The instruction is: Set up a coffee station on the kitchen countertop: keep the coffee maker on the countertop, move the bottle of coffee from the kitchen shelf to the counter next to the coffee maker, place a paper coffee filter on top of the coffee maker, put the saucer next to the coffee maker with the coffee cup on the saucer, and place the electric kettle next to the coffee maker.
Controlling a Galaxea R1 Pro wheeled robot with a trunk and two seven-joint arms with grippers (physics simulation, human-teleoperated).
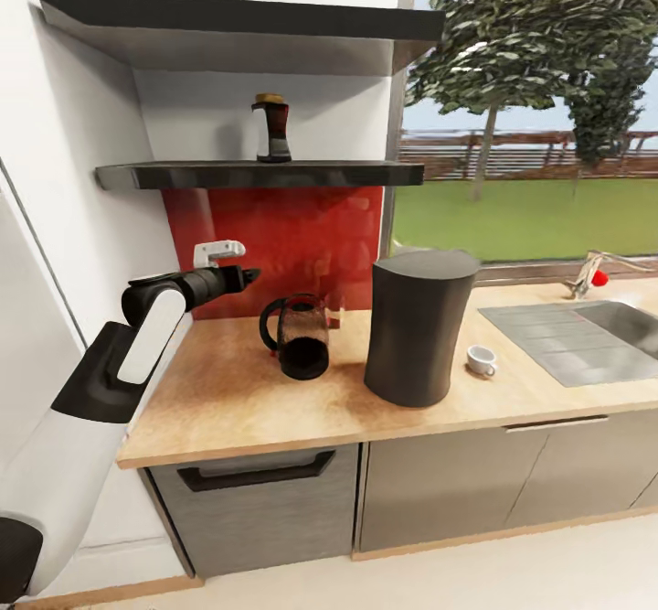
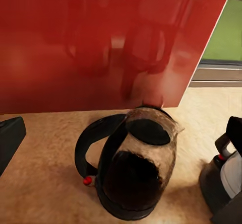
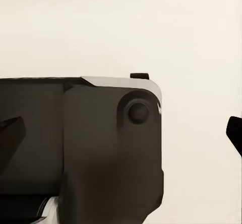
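Note:
The bottle of coffee (image 1: 271,130), dark with a gold cap, stands on the kitchen shelf (image 1: 260,174). On the kitchen countertop (image 1: 238,400) below are the glass electric kettle (image 1: 297,336) (image 2: 133,166) with a black handle, the tall dark coffee maker (image 1: 419,326) and the small white coffee cup (image 1: 481,360). My left gripper (image 1: 247,274) (image 2: 121,133) hovers open above the counter, left of the kettle and well below the shelf. My right gripper (image 3: 121,133) is open and holds nothing. The saucer and paper coffee filter are out of view.
A steel sink (image 1: 585,336) with a faucet (image 1: 585,283) is set into the counter at the right. A red backsplash (image 1: 274,235) stands behind the kettle and a white wall is at the left. Grey cabinet fronts (image 1: 439,491) run under the counter.

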